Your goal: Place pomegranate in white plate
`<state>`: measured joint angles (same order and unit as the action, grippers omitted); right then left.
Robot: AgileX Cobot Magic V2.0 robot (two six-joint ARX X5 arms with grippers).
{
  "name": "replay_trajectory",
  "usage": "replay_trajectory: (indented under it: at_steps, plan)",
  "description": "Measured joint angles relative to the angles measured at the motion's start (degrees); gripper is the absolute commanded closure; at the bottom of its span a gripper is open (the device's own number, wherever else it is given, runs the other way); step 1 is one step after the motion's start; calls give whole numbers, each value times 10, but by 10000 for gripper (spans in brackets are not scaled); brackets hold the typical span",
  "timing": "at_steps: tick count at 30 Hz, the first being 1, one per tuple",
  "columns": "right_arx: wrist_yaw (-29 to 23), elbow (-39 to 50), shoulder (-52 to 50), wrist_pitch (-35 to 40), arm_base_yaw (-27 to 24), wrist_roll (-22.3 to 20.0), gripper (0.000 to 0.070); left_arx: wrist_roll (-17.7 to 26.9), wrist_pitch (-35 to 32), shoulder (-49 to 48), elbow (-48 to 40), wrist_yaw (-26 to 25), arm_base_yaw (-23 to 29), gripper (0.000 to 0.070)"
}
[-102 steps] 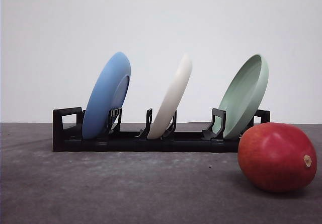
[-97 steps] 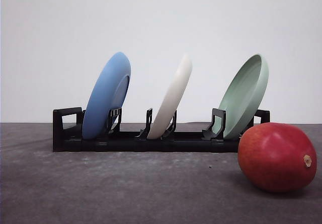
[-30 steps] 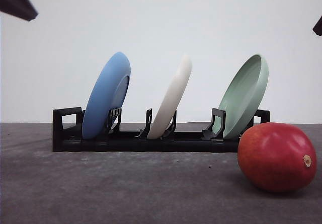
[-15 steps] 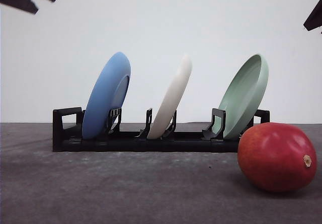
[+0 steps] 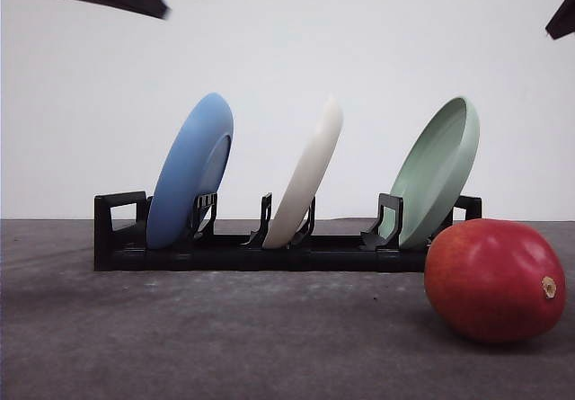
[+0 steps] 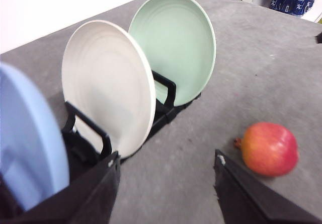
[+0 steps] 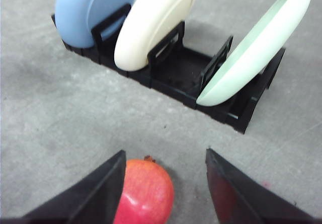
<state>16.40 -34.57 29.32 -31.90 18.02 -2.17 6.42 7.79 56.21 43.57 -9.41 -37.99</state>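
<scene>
The pomegranate (image 5: pixel 494 280) rests on the grey worktop (image 5: pixel 225 337), near the black rack's (image 5: pixel 269 252) right end. The white plate (image 5: pixel 307 173) stands tilted in the middle slot. Both the left pincer (image 6: pixel 166 183) and right pincer (image 7: pixel 163 183) are spread, empty, above open worktop.

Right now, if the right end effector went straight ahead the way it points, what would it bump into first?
Probably the pomegranate. It lies between the open fingers of the right end effector, nearer than the black rack, though depth is uncertain.

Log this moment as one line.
pomegranate: on table, ungrasped | white plate: upright in rack | left pincer: open | right pincer: open above pomegranate
</scene>
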Motion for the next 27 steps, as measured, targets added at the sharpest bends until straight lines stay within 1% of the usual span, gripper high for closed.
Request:
replay_trajectory:
  at_steps: [6,11,16,23,27]
  plan:
    - [0,0,-2,0,0,0,379,0,-114,99,1,57,-39,350]
    - [0,0,-2,0,0,0,379,-2,-175,178,25,96,-60,351]
    - [0,0,-2,0,0,0,379,-6,-191,256,68,124,-67,351]
    - [0,0,-2,0,0,0,379,-12,-192,357,130,131,-68,352]
    - [0,0,-2,0,0,0,379,-13,-193,396,154,139,-68,352]
